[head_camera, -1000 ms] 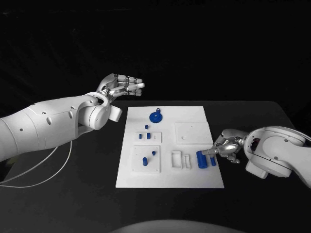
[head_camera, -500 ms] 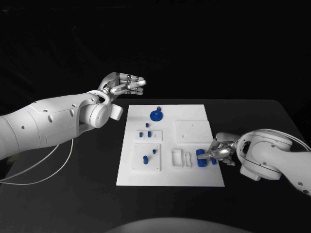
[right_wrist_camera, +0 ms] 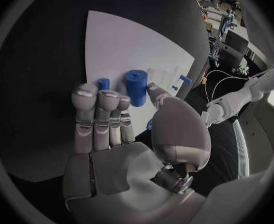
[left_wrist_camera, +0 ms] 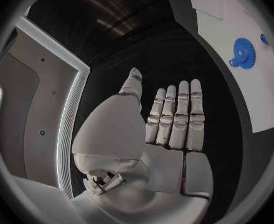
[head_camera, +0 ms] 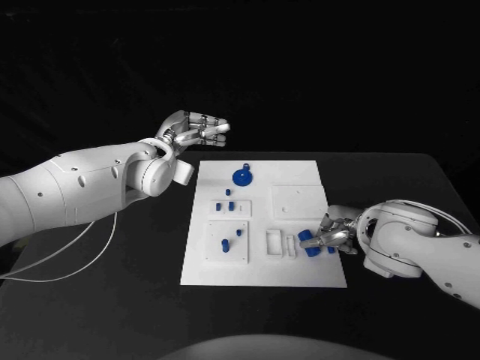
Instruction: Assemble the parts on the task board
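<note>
**Right hand closes on the blue cylinder at the board's near right corner**

Fingertips of the right silver hand (head_camera: 334, 238) meet a short, thick blue plastic cylinder (head_camera: 313, 245) that lies on the flat white rectangular task board (head_camera: 264, 278). In the head view the cylinder's long axis runs roughly from the board's far edge toward its near edge, with one round end face turned toward the robot. In the right wrist view that flat round end (right_wrist_camera: 136, 78) shows plainly, just beyond the fingertips (right_wrist_camera: 106, 100) and beside the thumb, which reaches up along the cylinder's side. The fingers are curled in close together, with the cylinder between them and the thumb; whether it is truly pinched or merely touched cannot be told. A smaller, slim blue peg (head_camera: 330, 250) lies just beside the cylinder, under the hand, its axis running the same way. On the cylinder's other side, away from the palm, stands a small white ribbed fixture (head_camera: 280, 244).

The left silver hand (head_camera: 198, 132) hangs above the black table, off the board's far left corner, well apart from the right hand. Its fingers are straight and pressed side by side, thumb up, and it holds nothing. Nearest to it on the board is a round blue toothed gear (head_camera: 242, 178), also seen beyond its fingertips in the left wrist view (left_wrist_camera: 242, 50).
</note>
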